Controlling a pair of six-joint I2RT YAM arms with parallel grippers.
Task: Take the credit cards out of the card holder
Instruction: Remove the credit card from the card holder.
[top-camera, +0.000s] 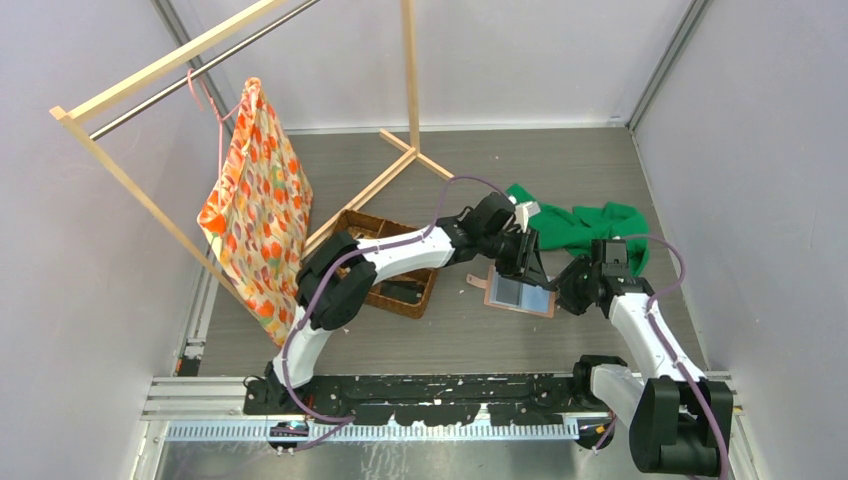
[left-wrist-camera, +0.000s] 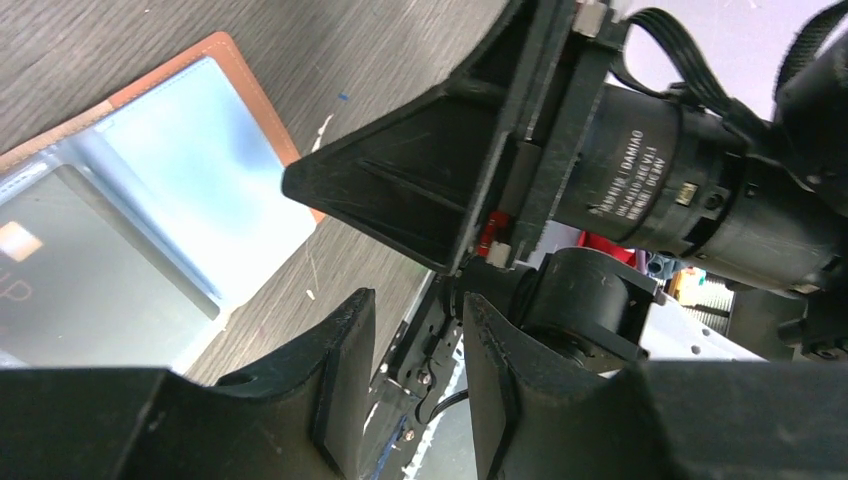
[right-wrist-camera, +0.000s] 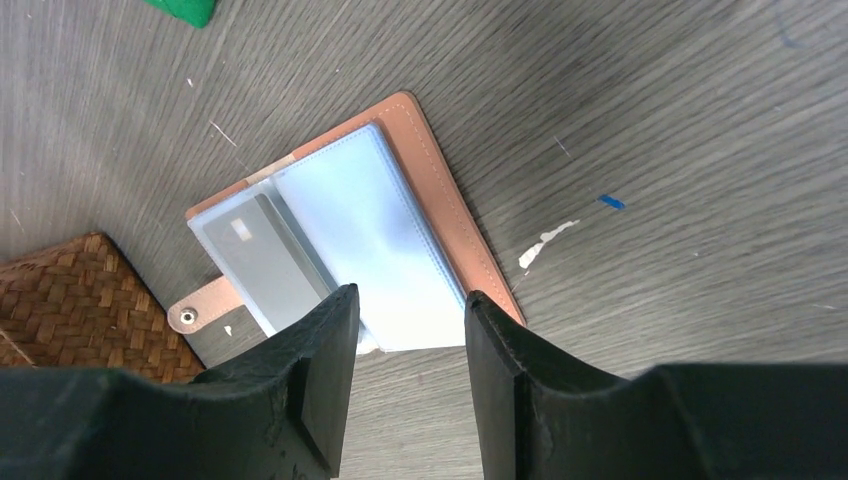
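**Asker:** Right wrist view first: where is the holder (right-wrist-camera: 350, 225)?

**Me:** Open and flat on the table, just right of the basket (right-wrist-camera: 60, 300), with the green cloth (top-camera: 585, 225) beyond it. Its tab (right-wrist-camera: 198, 314) points at the basket. A grey card (right-wrist-camera: 262, 258) sits in a clear sleeve on the tab side.

**Asker:** And your jaws?

**Me:** My right gripper (right-wrist-camera: 405, 305) has its jaws apart with nothing between them, over the edge of the sleeve page. I cannot tell whether they touch it. My left gripper (left-wrist-camera: 415, 320) is also apart and empty, above the holder's other side.

**Asker:** How would you get the card out cleanly?

**Me:** I judge one gripper should pin the leather cover so the holder can't slide. The other should pinch only the card's bare edge and draw it straight along the sleeve's mouth. The plastic looks slick and floppy, so catching the sleeve too would likely lift the whole holder.
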